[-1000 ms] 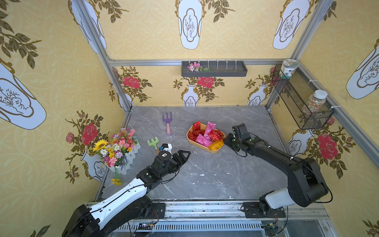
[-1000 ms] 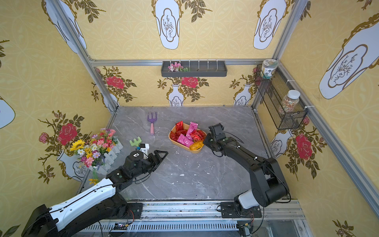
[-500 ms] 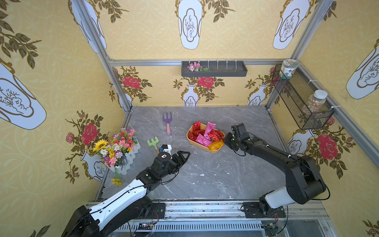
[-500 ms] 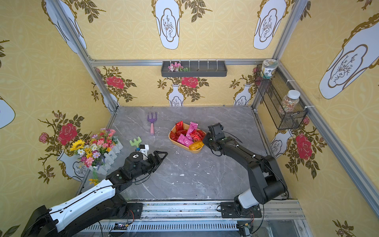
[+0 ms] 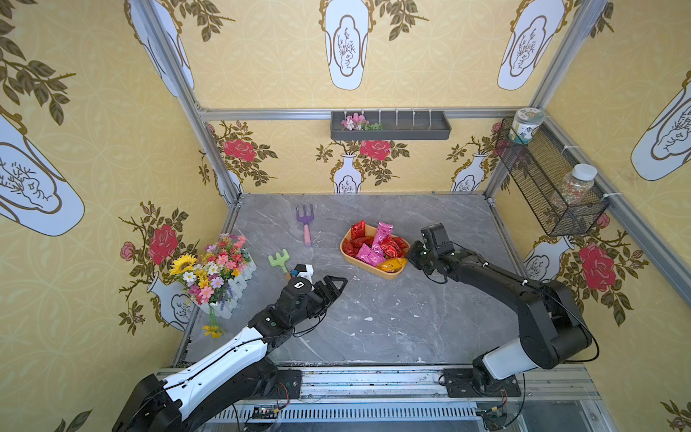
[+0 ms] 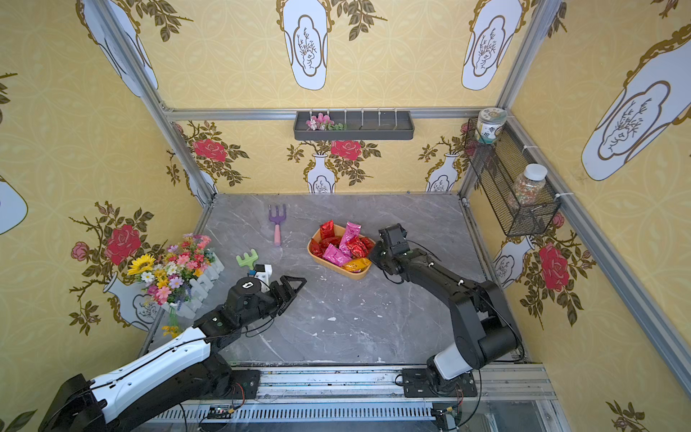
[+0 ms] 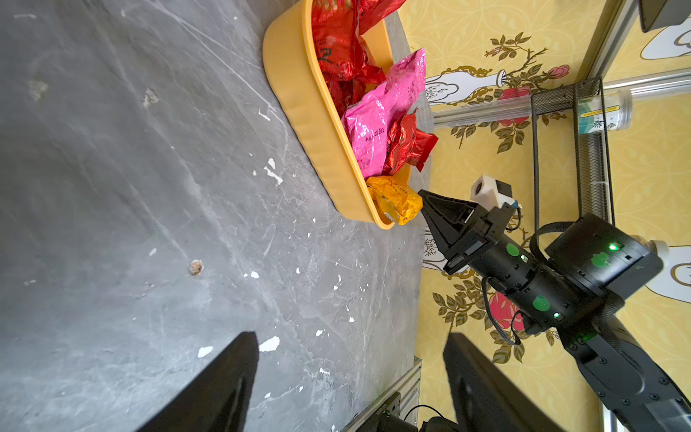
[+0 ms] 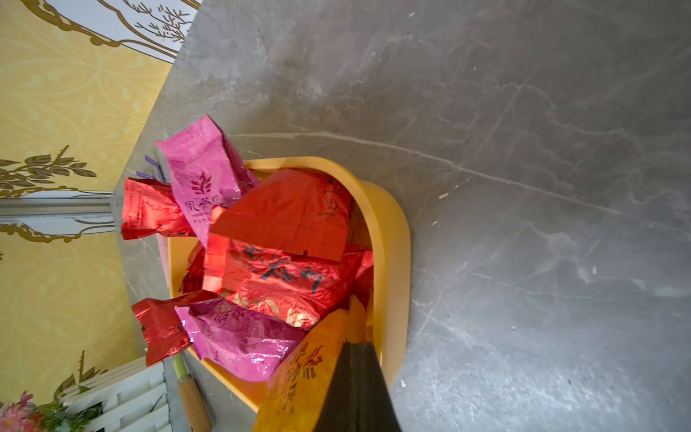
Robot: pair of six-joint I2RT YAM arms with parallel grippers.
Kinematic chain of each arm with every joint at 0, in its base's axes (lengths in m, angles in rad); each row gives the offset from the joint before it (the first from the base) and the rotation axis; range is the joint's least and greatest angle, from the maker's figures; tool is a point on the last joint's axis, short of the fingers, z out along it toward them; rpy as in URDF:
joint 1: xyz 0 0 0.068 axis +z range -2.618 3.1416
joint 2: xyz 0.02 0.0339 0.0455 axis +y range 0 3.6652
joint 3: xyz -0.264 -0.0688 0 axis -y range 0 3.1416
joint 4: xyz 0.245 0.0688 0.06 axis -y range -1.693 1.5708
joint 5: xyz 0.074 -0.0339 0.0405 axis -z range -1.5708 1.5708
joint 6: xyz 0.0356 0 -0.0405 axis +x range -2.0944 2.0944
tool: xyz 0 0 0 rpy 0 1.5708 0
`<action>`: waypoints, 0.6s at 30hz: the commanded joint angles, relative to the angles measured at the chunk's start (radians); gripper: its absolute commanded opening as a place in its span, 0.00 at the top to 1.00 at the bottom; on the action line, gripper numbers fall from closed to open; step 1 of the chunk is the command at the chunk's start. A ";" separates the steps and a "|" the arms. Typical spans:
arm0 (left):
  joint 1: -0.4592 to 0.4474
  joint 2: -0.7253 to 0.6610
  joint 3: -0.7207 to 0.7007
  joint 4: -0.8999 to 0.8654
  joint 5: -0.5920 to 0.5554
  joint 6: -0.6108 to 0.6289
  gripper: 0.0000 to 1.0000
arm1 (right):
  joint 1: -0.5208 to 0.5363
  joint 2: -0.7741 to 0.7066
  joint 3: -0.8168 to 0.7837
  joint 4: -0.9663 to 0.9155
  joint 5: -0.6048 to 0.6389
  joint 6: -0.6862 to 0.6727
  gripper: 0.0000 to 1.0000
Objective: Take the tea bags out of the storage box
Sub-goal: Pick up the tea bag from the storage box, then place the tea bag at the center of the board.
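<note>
The storage box (image 5: 385, 275) (image 6: 336, 270) (image 7: 299, 93) (image 8: 392, 232) is a shallow orange-yellow tub in the middle of the grey table. Several tea bags (image 5: 374, 250) (image 6: 338, 254), red and magenta foil sachets, are heaped inside it. An orange-yellow tea bag (image 5: 392, 264) (image 6: 357, 264) (image 7: 396, 200) (image 8: 303, 377) lies at the tub's near right end. My right gripper (image 5: 408, 258) (image 6: 371, 258) (image 7: 422, 198) (image 8: 355, 344) is shut on that sachet's edge. My left gripper (image 5: 338, 284) (image 6: 297, 284) (image 7: 351, 336) hovers open and empty over the table, left of and nearer than the tub.
A purple toy fork (image 5: 306, 218) and a green toy rake (image 5: 278, 259) lie left of the tub. A flower arrangement in a white fence pot (image 5: 217, 269) stands at the left edge. A dark grey tray (image 5: 390, 125) hangs on the back wall, a wire basket (image 5: 542, 179) with jars on the right wall.
The right gripper's jaws have closed on the orange-yellow tea bag at the tub's end. Both arms have stayed nearly where they were.
</note>
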 commanded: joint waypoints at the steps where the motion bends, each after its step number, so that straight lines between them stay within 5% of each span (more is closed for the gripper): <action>1: 0.002 0.002 0.013 0.026 0.002 0.006 0.16 | 0.001 -0.030 0.005 0.027 -0.011 -0.001 1.00; 18: 0.042 -0.019 0.186 -0.026 0.030 0.074 0.09 | 0.044 -0.189 0.105 -0.094 -0.133 -0.149 1.00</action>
